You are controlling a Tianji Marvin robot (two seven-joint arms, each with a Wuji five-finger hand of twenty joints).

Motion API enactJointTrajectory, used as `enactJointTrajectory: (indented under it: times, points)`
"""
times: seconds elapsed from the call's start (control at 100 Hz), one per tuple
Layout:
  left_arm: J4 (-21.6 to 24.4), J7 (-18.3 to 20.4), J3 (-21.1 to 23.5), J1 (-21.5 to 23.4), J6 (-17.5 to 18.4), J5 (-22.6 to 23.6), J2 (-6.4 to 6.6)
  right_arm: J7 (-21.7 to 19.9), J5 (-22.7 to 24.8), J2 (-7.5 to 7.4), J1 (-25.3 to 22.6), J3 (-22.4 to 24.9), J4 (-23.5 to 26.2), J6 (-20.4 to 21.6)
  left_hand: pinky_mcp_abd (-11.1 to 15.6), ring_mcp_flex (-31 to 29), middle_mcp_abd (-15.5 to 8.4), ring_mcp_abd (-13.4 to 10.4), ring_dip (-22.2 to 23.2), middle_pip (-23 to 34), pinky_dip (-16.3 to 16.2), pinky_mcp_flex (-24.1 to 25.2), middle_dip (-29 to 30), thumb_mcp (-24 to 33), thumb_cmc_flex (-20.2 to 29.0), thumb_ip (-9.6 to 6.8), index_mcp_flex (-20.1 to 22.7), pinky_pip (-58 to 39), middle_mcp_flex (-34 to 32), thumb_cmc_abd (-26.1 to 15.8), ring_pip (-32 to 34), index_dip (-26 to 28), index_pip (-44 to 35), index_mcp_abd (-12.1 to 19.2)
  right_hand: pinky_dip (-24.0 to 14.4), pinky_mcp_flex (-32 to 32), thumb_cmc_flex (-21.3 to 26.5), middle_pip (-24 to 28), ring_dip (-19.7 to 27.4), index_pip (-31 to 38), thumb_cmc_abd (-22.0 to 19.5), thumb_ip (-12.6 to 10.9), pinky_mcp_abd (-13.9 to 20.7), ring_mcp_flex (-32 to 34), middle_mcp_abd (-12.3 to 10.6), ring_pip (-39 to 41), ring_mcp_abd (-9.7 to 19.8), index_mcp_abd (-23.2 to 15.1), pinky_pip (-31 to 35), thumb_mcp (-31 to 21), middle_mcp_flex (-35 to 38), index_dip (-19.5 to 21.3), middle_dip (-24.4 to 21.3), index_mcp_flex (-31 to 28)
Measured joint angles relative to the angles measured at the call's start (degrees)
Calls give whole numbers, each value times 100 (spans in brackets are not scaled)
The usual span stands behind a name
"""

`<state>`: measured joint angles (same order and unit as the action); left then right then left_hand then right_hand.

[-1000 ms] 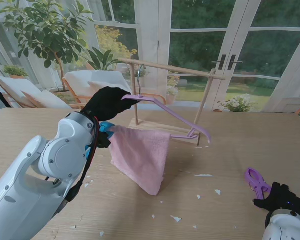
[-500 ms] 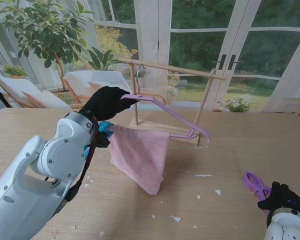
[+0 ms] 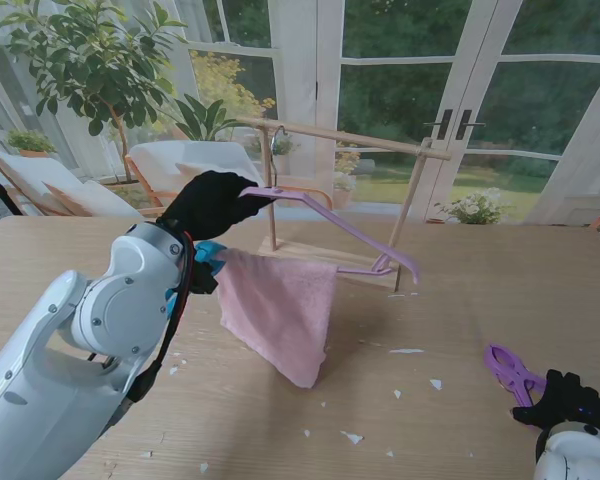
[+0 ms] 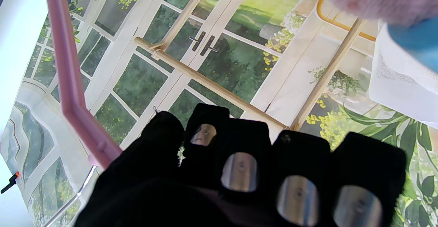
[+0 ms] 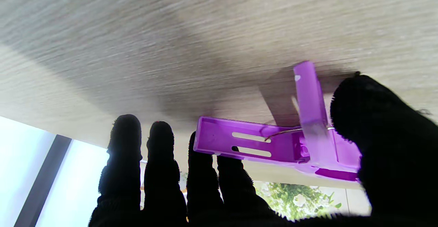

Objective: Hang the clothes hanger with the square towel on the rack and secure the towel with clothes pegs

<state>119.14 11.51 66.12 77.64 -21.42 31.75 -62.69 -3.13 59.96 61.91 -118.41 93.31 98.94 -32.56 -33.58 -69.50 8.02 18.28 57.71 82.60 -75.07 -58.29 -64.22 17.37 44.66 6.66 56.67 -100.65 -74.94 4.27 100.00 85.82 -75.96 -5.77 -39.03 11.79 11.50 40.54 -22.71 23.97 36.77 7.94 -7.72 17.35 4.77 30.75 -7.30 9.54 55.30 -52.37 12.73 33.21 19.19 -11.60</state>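
Note:
My left hand [image 3: 215, 203] is shut on the top of the purple hanger [image 3: 350, 225], held in the air in front of the wooden rack [image 3: 350, 137]. A pink square towel [image 3: 280, 310] hangs over the hanger's lower bar, and its low corner is close above the table. In the left wrist view the hanger [image 4: 66, 73] rises beside my fingers [image 4: 239, 167], with the rack's bar [image 4: 208, 83] beyond. At the near right, my right hand [image 3: 570, 400] is part open at a purple peg [image 3: 507, 368]. The peg [image 5: 273, 145] sits between thumb and fingers, on the table.
A blue piece [image 3: 208, 255] shows at the towel's corner by my left wrist. Small white scraps [image 3: 408, 351] lie scattered on the wooden table [image 3: 480, 290]. The rack's base [image 3: 310, 252] stands behind the towel. Glass doors and plants lie beyond the far edge.
My right hand has opened slightly more at the peg. The left hand and hanger have barely shifted.

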Motion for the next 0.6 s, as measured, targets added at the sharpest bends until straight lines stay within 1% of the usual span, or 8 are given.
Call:
enactJointTrajectory:
  times: [0.1, 0.21, 0.27, 0.3, 0.37, 0.45, 0.57, 0.6]
  points:
    - [0, 0, 8, 0, 15, -9, 1, 24, -10, 7, -70, 36, 27, 1, 0, 0, 0, -3, 0, 19, 0, 0, 0, 4, 0, 0, 1, 0, 0, 3, 1, 1, 0, 1, 52, -11, -40, -2, 45, -19, 134, 0, 54, -5, 53, -23, 109, 24, -127, -181, 0, -1, -5, -71]
    - [2, 1, 24, 5, 27, -15, 1, 33, -4, 8, -144, 57, 71, 1, 0, 0, 0, -4, 0, 21, 0, 0, 1, 58, -3, 0, 3, 0, 0, 7, 4, 1, 0, 3, 55, -5, -42, -3, 45, 2, 169, 0, 149, -2, 54, 10, 190, 31, -186, -299, 1, 0, -5, -74]
    - [4, 1, 34, 10, 35, -17, 1, 42, 0, 8, -176, 62, 88, 2, 0, 0, 0, -4, 0, 27, 0, 0, 2, 59, -4, 0, 55, 0, -26, 8, 8, 1, 0, 9, 56, 3, -42, 62, 45, 115, 205, 0, 153, 75, 54, 199, 254, 3, -225, -338, 4, 187, 42, -74]
    - [5, 1, 39, 13, 38, -17, 1, 66, 0, 8, -188, 62, 89, 6, 0, 0, 0, -4, 0, 27, 0, 0, 2, 60, -7, 0, 55, 0, -27, 9, 9, 1, 0, 9, 57, 14, -32, 171, 34, 234, 213, 0, 226, 89, 54, 211, 262, -13, -228, -339, 14, 292, 86, -74]
    - [7, 1, 48, 18, 44, -17, 1, 183, -8, 10, -211, 57, 84, 20, 0, 0, 0, -5, 0, 29, 0, 0, 9, 85, -59, 0, 56, 0, -28, 11, 10, 1, 0, 11, 112, 155, 105, 341, -59, 505, 315, 0, 285, 365, -3, 435, 321, -142, -231, -330, 258, 542, 156, -232]
    - [10, 1, 57, 20, 55, -17, 2, 389, -42, 22, -223, 44, 48, 44, 0, 0, 0, -5, 0, 31, 0, 0, 10, 137, -63, 0, 56, 0, -29, 34, 10, 1, 0, 12, 210, 356, 194, 349, -119, 776, 606, 0, 292, 858, -9, 651, 370, -277, -228, -346, 679, 741, 176, -544]
    - [10, 1, 66, 21, 75, -18, 3, 687, -137, 52, -219, 46, -39, 107, 0, 0, 0, -6, 0, 32, 0, 0, 10, 137, -64, 0, 56, 0, -30, 35, 11, 1, 0, 13, 427, 780, 212, 340, -174, 1032, 950, 1, 354, 1658, -17, 832, 455, -334, -41, -349, 1338, 743, 190, -1027]
    - [10, 1, 67, 21, 79, -23, 3, 742, -156, 58, -216, 48, -56, 122, 0, 0, 0, -6, 0, 32, 0, 0, 11, 138, -65, 0, 56, 0, -30, 36, 11, 1, 0, 13, 496, 874, 214, 322, -194, 1112, 1054, 54, 355, 1813, -12, 851, 460, -350, 1, -323, 1541, 743, 190, -1174]
